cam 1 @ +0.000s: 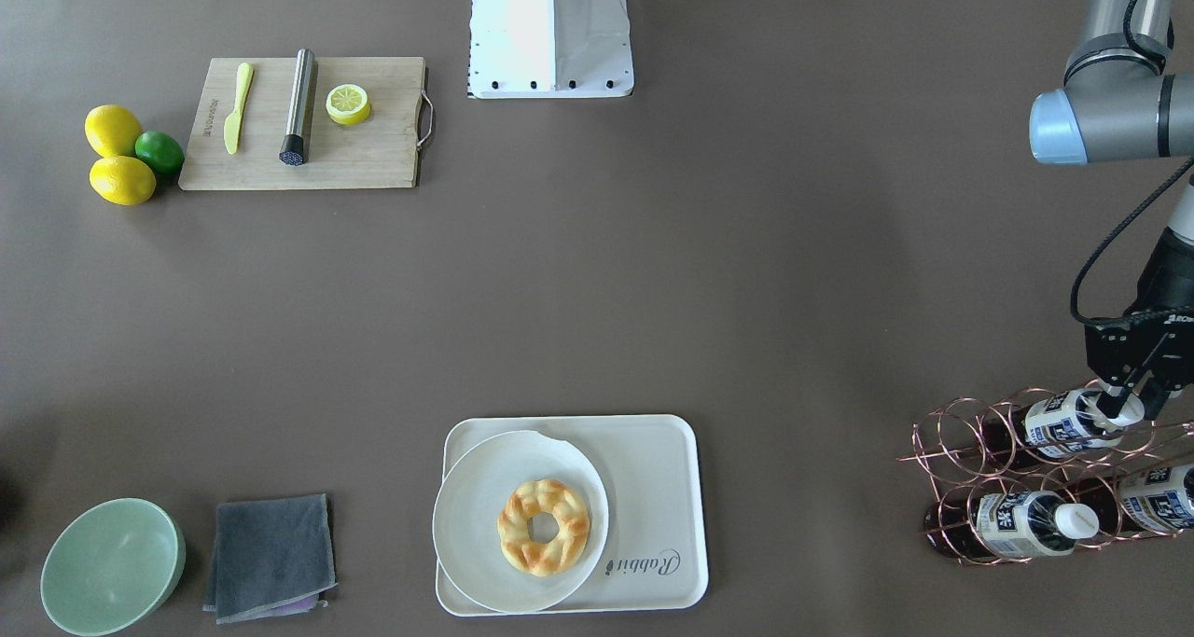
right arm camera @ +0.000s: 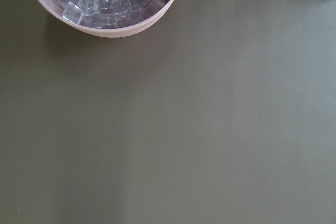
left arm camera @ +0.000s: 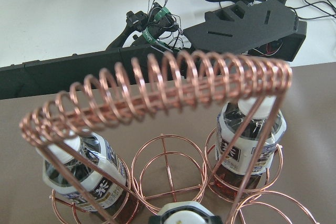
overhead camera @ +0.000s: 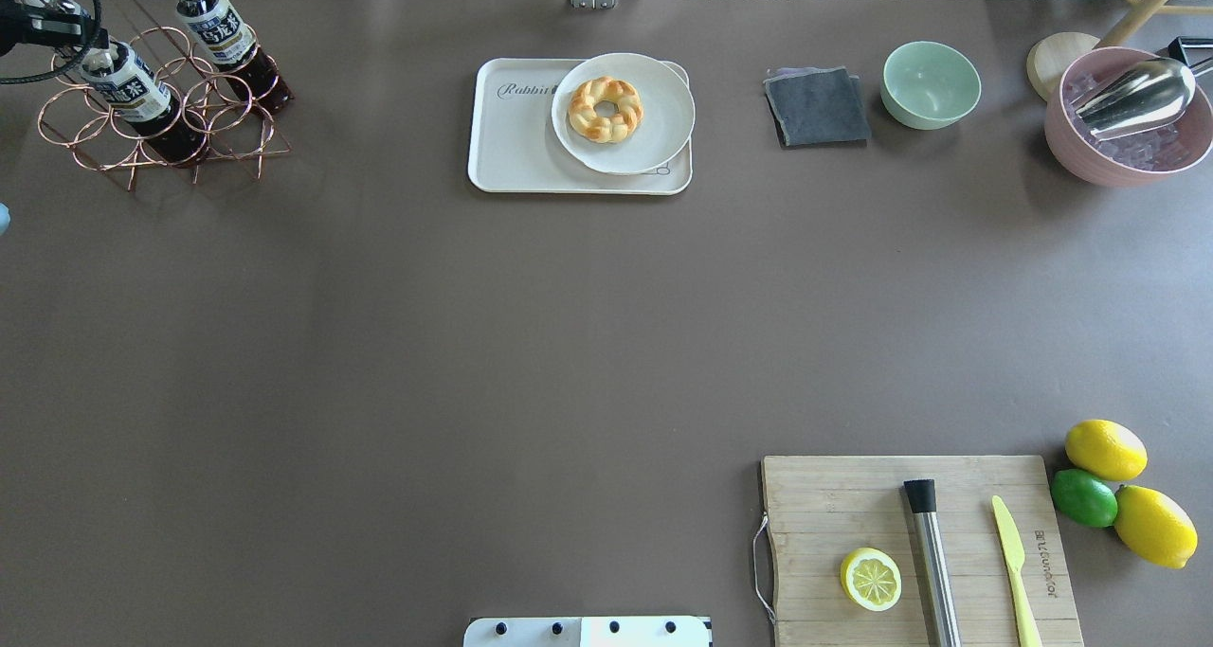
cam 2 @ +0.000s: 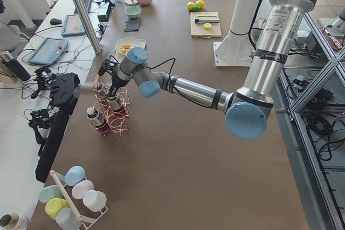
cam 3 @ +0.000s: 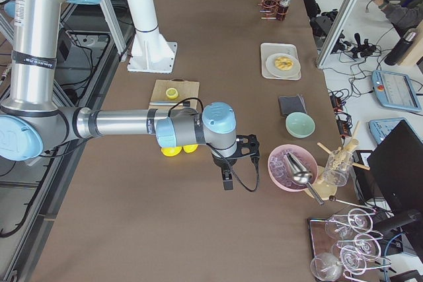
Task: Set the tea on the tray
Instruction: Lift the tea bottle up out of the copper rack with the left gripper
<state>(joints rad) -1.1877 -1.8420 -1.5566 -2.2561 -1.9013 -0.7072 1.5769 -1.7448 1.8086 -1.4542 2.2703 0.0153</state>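
Observation:
Three tea bottles stand in a copper wire rack (cam 1: 961, 441) at the table's far left corner. My left gripper (cam 1: 1127, 402) reaches into the rack, its fingers closed on the white cap of the upper tea bottle (cam 1: 1063, 422), which still rests in its ring. That cap shows at the bottom of the left wrist view (left arm camera: 181, 214). The cream tray (cam 1: 653, 450) with "Rabbit" lettering lies mid-table and also shows in the overhead view (overhead camera: 516, 145). My right gripper (cam 3: 227, 179) hangs above bare table beside the pink ice bowl; I cannot tell whether it is open or shut.
A white plate (cam 1: 466, 516) with a braided donut (cam 1: 543, 527) covers half the tray. A grey cloth (overhead camera: 817, 107), green bowl (overhead camera: 931, 83) and pink ice bowl (overhead camera: 1128, 154) stand along the far edge. A cutting board (overhead camera: 824, 495) and lemons (overhead camera: 1105, 449) are near the robot's right.

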